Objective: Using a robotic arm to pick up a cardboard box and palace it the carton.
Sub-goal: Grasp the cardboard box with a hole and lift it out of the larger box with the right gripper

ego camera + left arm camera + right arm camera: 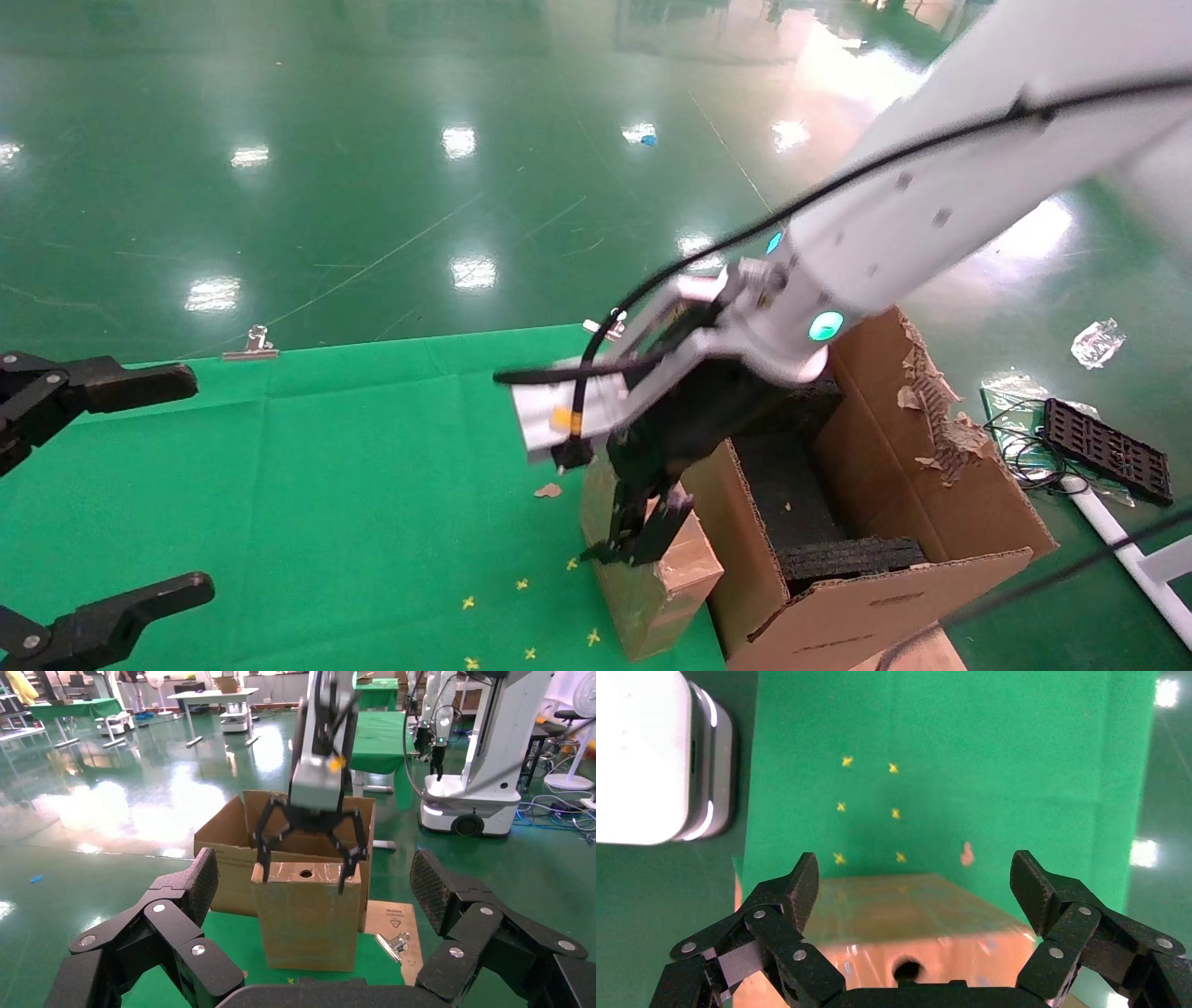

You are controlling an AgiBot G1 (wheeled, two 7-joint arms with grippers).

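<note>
— Position of the right robotic arm (931, 186)?

— It reaches down from the upper right. Its end effector (643, 536) sits at the top of the cardboard box (652, 578), black fingers (666, 527) open around the box's upper end. They do not clamp it.

— Box attitude?

— Standing on end on the green table (326, 485), tilted slightly, just beside the carton (885, 522), touching or nearly touching its near wall.

— Carton condition?

— Open, flaps up, one far flap torn ragged. Black foam (801, 513) lies inside.

— Left end effector (93, 503)?

— At the left edge over the table, fingers spread wide, well apart from the box.

— Other items?

— Yellow cross marks (521, 584) on the cloth near the box; a metal clip (251, 347) at the table's far edge.
</note>
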